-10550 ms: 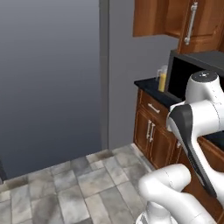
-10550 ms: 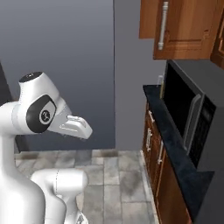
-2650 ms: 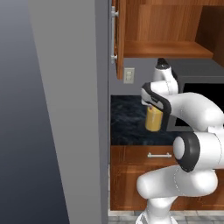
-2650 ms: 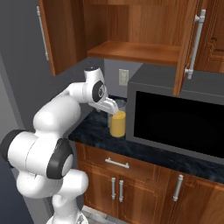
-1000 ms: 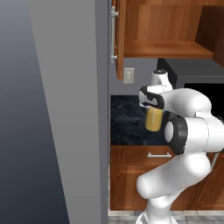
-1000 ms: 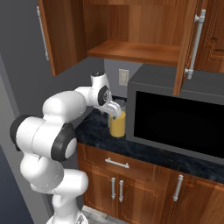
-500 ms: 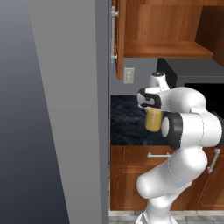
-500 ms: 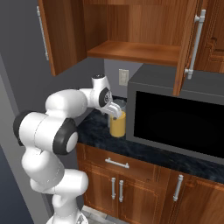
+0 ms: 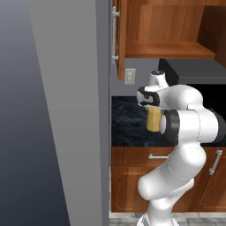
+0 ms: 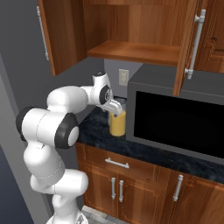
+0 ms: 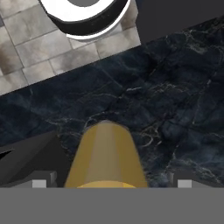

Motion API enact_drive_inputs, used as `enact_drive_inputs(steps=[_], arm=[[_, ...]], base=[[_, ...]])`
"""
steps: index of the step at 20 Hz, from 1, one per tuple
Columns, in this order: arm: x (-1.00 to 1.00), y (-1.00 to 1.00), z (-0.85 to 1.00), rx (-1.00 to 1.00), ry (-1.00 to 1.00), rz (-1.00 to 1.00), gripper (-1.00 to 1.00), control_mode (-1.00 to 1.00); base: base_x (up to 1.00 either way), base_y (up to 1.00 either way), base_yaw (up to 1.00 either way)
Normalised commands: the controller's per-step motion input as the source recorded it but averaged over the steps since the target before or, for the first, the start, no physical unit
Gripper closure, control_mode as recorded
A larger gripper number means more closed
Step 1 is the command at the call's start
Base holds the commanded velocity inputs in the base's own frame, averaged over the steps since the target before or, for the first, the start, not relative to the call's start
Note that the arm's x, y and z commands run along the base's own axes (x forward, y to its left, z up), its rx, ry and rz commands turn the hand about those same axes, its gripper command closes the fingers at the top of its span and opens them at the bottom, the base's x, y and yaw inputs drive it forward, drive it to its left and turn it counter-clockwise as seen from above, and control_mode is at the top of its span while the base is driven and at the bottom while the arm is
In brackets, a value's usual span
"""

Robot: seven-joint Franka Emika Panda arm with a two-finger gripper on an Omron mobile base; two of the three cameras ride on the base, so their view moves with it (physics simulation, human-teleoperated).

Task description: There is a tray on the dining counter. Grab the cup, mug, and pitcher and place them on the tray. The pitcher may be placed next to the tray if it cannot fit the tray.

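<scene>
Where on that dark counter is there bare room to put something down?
Bare stone runs in front of the pitcher toward the counter edge and left to the grey wall. Crowded on its right: the microwave stands close, and the open hand straddles the pitcher.

The white arm is folded tight, elbow high, wrist bent downward; the gripper (image 10: 116, 114) hangs with jaws spread wide.

left base view looks from behind-left, forward at the counter (image 9: 128, 123) past a grey wall; right base view from behind-right, same counter, pitcher (image 10: 117, 122) and microwave (image 10: 175, 118); hand view sits close above the pitcher, looking down its side at the countertop
</scene>
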Motion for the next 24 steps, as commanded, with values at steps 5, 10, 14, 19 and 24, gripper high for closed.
enact_drive_inputs(steps=[5, 10, 14, 19, 24], arm=[[0.06, 0.0, -0.12, 0.0, 0.0, 0.0, -1.0, -1.0], [0.0, 0.0, -0.21, 0.0, 0.0, 0.0, -1.0, -1.0], [0.0, -0.04, -0.23, 0.0, -0.01, 0.0, -1.0, -1.0], [-0.05, -0.01, -0.03, 0.0, -0.1, 0.0, -1.0, -1.0], [-0.22, 0.0, 0.0, 0.0, -0.17, 0.0, -1.0, -1.0]], base=[[0.0, 0.0, 0.0], [0.0, 0.0, 0.0], [0.0, 0.0, 0.0], [0.0, 0.0, 0.0], [0.0, 0.0, 0.0]])
